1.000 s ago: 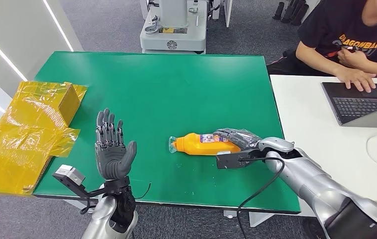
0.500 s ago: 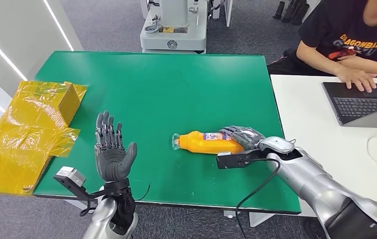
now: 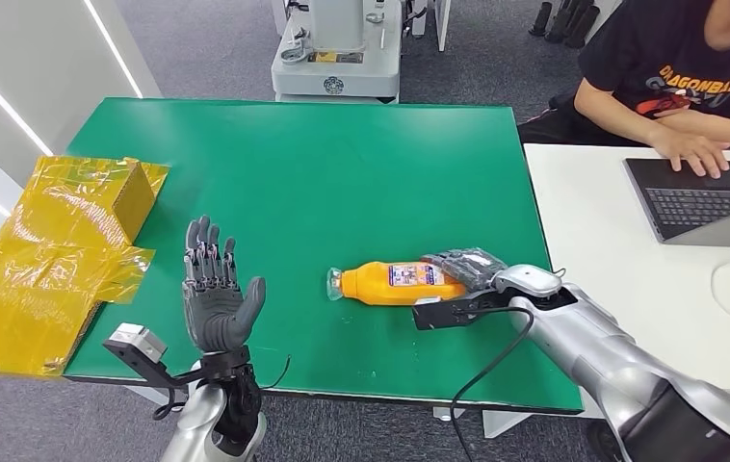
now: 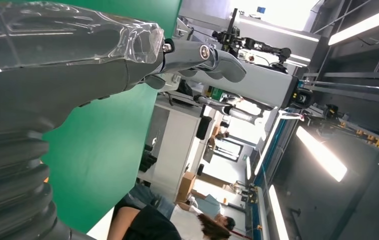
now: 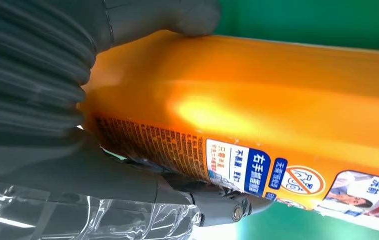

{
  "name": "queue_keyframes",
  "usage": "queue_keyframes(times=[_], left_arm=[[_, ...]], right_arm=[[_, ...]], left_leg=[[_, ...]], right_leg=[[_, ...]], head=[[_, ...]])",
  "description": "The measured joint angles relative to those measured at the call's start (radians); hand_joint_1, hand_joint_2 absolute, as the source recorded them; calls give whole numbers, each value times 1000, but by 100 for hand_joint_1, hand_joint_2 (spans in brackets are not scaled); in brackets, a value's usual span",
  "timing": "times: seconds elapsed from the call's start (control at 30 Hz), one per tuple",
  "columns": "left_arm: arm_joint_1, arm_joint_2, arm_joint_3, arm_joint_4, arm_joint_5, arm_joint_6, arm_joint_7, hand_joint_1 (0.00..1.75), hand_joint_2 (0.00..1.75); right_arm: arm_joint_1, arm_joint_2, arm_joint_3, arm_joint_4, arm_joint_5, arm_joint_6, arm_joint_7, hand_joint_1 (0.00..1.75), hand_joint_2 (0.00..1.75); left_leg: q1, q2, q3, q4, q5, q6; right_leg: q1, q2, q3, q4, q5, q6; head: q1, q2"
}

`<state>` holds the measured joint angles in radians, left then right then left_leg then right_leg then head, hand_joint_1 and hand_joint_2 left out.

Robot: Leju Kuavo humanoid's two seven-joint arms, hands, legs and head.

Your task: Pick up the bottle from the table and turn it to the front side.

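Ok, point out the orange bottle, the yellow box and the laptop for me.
orange bottle (image 3: 387,282): head view, on its orange body beside the label.
yellow box (image 3: 116,197): head view, on the top of the wrapped box.
laptop (image 3: 700,203): head view, on the keyboard.

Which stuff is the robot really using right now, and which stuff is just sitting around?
Using:
- orange bottle, lying on its side
- right hand, wrapped around the bottle's base
- green table

Just sitting around:
- yellow wrapped boxes
- laptop, used by a person
- left hand, raised, holding nothing
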<state>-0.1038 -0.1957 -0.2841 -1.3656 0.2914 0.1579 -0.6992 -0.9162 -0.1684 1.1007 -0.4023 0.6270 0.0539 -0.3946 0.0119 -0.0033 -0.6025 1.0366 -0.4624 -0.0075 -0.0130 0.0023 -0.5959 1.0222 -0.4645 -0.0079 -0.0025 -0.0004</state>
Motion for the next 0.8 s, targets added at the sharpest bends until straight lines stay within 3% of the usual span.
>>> queue_keyframes(times=[0.33, 0.53, 0.8], left_arm=[[3, 0, 0, -5, -1, 11, 0, 0, 175], [13, 0, 0, -21, -1, 28, 0, 0, 175], [7, 2, -9, -16, 22, 46, 0, 0, 175]], right_arm=[[-1, 21, 1, 9, -1, -54, -18, 175, 175], [24, 44, -27, 3, -24, -288, 3, 175, 175], [92, 85, -173, -48, -133, -518, -32, 175, 175]], left_leg=[[0, 0, 0, 0, 0, 0], [0, 0, -1, 0, 0, 0], [0, 0, -2, 0, 0, 0]], right_leg=[[0, 0, 0, 0, 0, 0], [0, 0, -2, 0, 0, 0], [0, 0, -3, 0, 0, 0]], head=[[0, 0], [0, 0], [0, 0]])
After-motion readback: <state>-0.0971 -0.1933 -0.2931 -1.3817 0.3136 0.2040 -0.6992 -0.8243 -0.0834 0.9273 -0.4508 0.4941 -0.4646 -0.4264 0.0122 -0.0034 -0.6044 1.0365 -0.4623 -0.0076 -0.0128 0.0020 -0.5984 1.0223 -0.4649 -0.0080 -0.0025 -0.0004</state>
